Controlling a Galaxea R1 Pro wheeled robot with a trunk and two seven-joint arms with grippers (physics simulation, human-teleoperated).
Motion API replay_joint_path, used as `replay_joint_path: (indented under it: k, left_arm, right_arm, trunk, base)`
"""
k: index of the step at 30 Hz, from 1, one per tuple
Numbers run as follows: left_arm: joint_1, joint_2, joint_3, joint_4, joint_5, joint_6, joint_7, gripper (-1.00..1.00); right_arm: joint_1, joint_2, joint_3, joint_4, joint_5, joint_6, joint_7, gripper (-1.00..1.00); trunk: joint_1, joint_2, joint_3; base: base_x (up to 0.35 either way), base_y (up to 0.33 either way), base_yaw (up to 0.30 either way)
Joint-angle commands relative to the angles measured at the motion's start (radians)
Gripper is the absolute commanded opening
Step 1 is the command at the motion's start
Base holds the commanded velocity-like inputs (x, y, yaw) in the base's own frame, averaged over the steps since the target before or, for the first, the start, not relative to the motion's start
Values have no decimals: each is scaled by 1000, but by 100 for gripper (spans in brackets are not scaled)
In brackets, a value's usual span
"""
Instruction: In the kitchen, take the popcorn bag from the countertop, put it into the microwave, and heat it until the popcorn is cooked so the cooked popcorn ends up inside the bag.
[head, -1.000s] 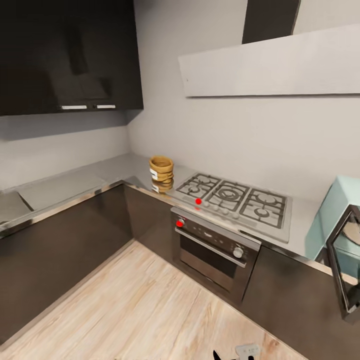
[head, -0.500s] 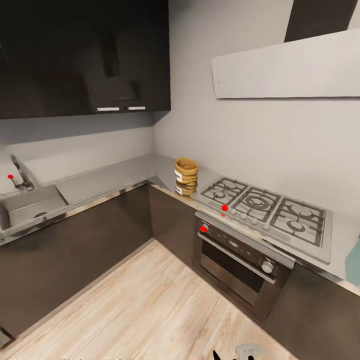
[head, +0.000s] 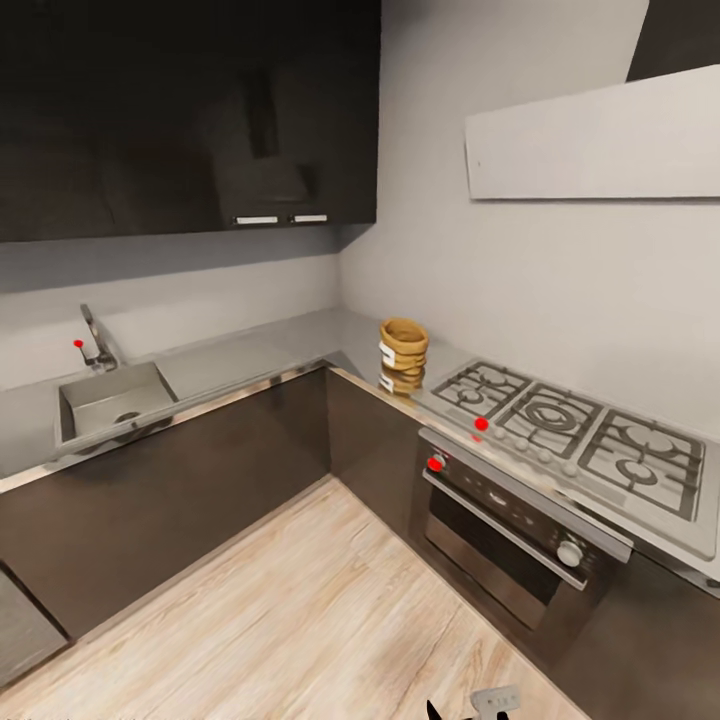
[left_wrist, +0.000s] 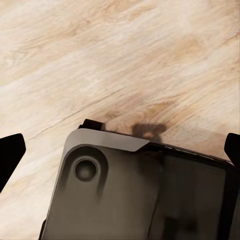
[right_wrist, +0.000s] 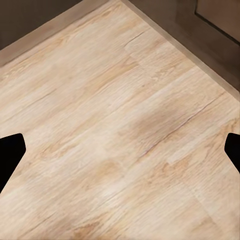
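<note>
left tool (left_wrist: 120, 150) wide apart, right tool (right_wrist: 120, 150) likewise, both empty

Left wrist view: robot base (left_wrist: 135, 195) is a dark grey-brown glossy slab w/ rounded corner, lighter grey bevelled top edge, black trim along rim. One round recessed boss (left_wrist: 86, 169) near the corner, ringed, looks like a bolt cap or socket. Surface smooth, no text or markings legible. Left gripper fingertips (left_wrist: 10, 152) are plain matte black wedges at both frame edges, pointed inward.

Right wrist view: right gripper fingertips (right_wrist: 11, 152) same black wedge shape, flat colour, no detail.

Head view: small black pointed bit (head: 434, 711) and pale grey boxy part (head: 495, 698) at bottom edge, too small to ID.
</note>
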Motion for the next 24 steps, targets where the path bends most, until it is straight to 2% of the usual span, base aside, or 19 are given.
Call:
replay_joint_path:
  k: [1,24]
  left_arm:
    - [-1,0,-1,1,8,-3,0,100]
    - [-2,-1,-2,1,7,-3,2,100]
  right_arm:
    - [-1,0,-1,1,0,-3,3,100]
    - [-1,0,0,-1,1,-3,5,100]
  trunk:
    - [-4,6,2]
    - [-92,167,74]
  base:
    - [0,0,12]
    - [11,0,1]
